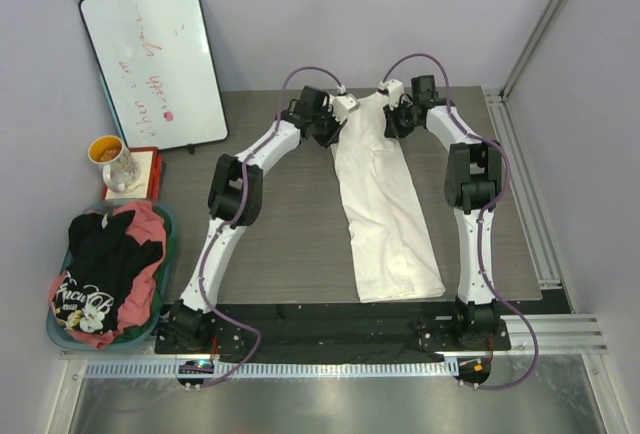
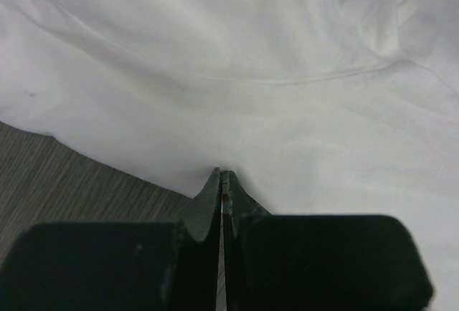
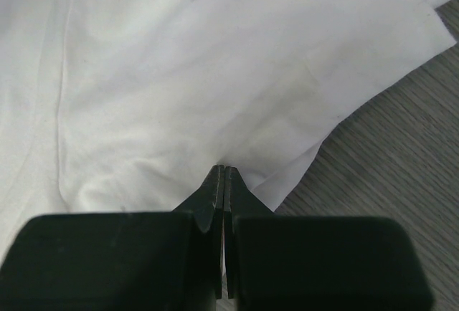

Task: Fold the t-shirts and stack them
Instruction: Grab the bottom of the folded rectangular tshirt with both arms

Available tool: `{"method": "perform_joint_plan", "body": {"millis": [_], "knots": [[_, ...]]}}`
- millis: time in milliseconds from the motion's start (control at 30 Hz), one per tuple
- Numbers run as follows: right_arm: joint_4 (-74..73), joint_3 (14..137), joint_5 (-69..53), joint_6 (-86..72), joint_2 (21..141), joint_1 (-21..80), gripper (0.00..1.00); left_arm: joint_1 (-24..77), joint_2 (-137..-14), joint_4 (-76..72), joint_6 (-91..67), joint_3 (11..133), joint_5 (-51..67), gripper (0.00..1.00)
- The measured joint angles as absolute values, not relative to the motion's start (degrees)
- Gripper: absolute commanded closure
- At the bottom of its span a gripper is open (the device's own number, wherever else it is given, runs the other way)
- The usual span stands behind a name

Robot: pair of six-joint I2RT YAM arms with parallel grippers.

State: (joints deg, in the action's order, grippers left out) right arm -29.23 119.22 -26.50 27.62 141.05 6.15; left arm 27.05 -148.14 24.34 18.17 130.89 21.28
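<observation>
Top camera: fixed high behind arm bases, tilted down and forward, far back. Takes in whole table (image 1: 290, 244), whiteboard (image 1: 155, 64), basket (image 1: 172, 249).
Left wrist camera: sits just behind left gripper (image 2: 222, 175), looks along it, very close on white t-shirt (image 2: 272, 74).
Right wrist camera: same, behind right gripper (image 3: 224, 169).
All three views share shirt's far end.
</observation>
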Motion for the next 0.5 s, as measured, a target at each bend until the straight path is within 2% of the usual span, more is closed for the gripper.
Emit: {"method": "perform_joint_plan", "body": {"millis": [500], "knots": [[-29.7,115.9,-24.3,31.2,138.9,5.1,0.99,28.5,-148.1,25.1,23.0,129.8,16.5,1.0]]}}
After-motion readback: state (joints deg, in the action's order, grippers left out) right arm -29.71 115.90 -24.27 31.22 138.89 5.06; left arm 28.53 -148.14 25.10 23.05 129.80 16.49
